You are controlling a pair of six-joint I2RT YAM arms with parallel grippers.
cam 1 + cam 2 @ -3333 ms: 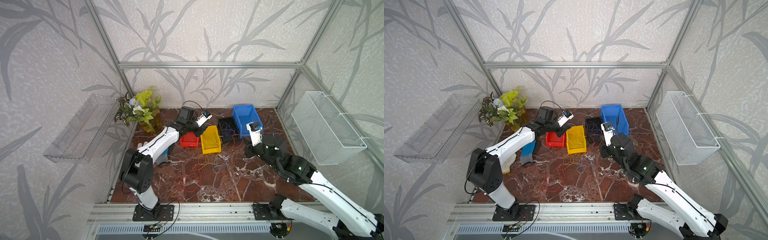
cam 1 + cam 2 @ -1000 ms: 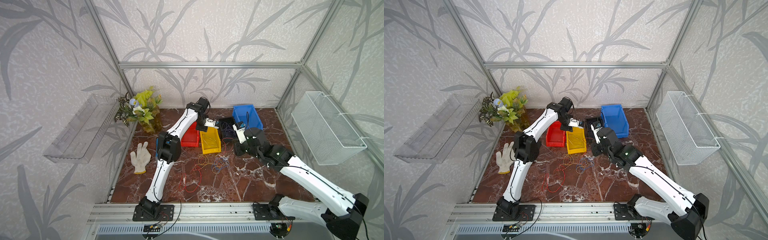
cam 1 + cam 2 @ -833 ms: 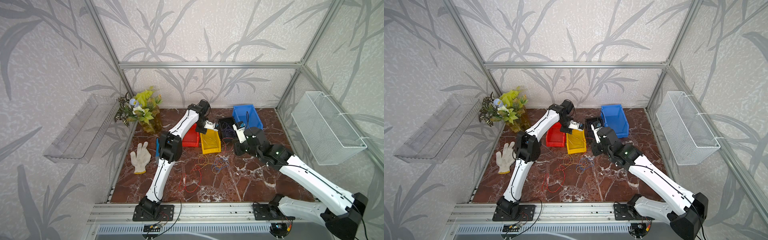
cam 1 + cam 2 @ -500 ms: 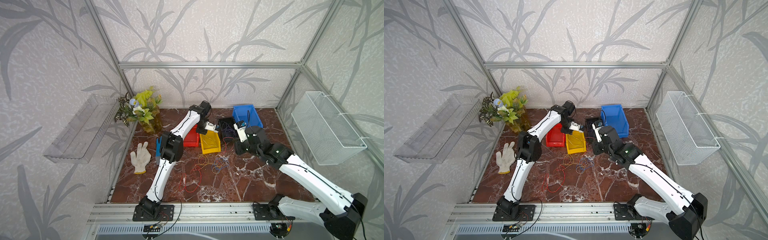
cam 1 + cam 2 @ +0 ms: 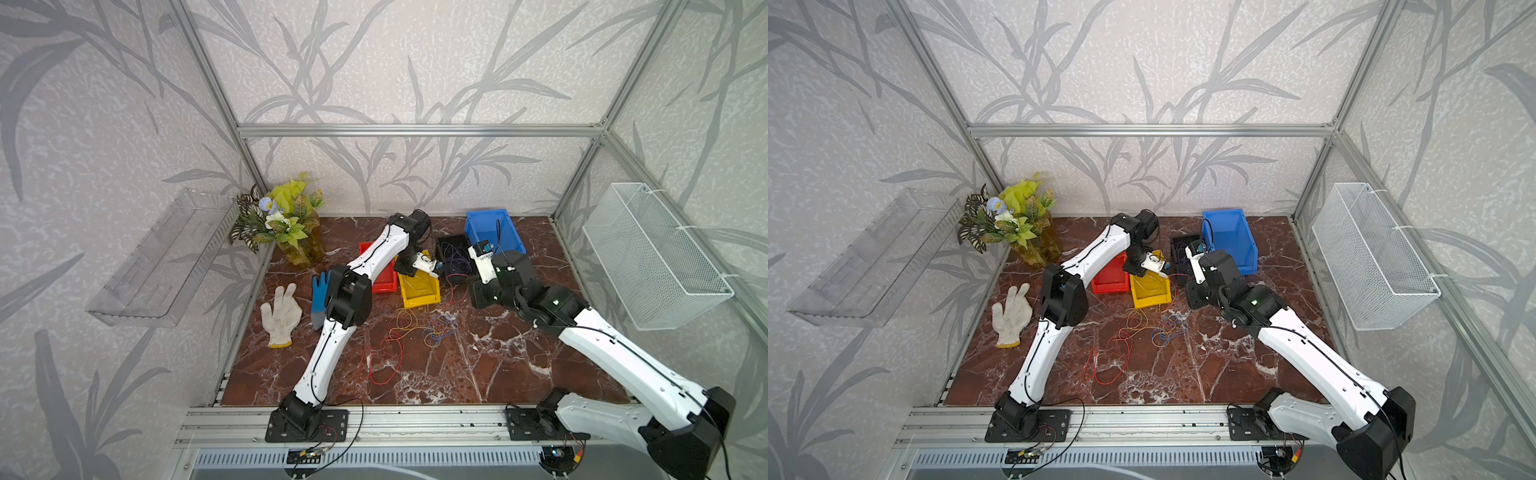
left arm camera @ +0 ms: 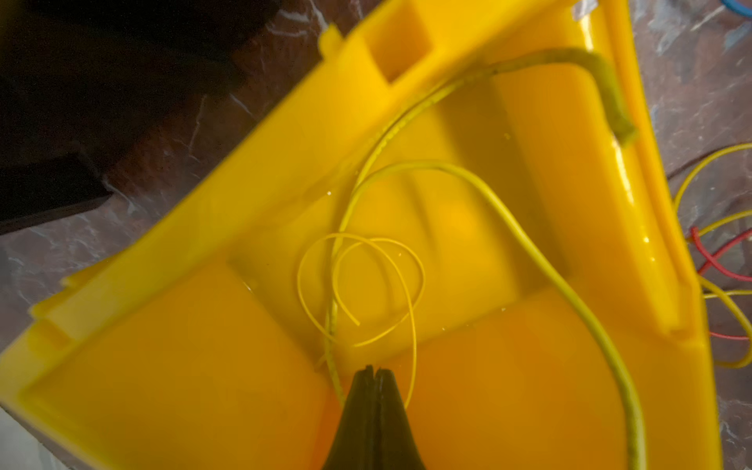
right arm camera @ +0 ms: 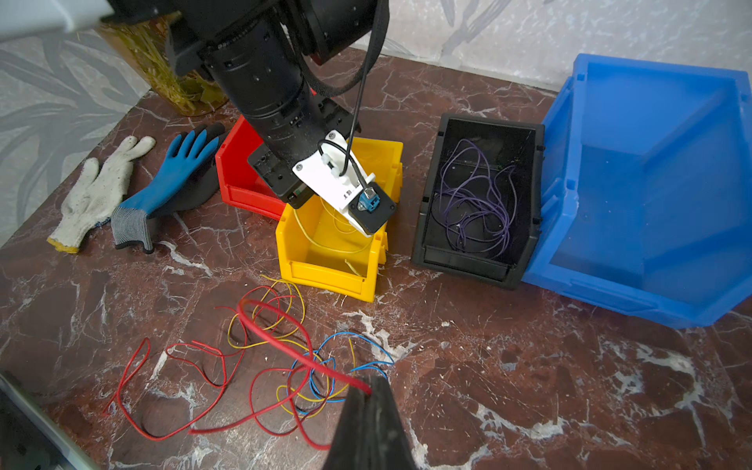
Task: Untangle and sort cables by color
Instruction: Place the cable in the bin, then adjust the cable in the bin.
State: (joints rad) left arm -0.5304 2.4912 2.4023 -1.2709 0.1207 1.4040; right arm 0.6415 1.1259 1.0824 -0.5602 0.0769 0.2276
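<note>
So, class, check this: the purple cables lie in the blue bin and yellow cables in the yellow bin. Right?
No: the purple cables lie in the black bin, as the right wrist view shows. Yellow cables do lie in the yellow bin.

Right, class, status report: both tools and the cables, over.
Left tool shut over yellow bin, yellow cables inside. Right tool shut on red cable. Mixed tangle loose on table. Left arm crosses red bin.
</note>
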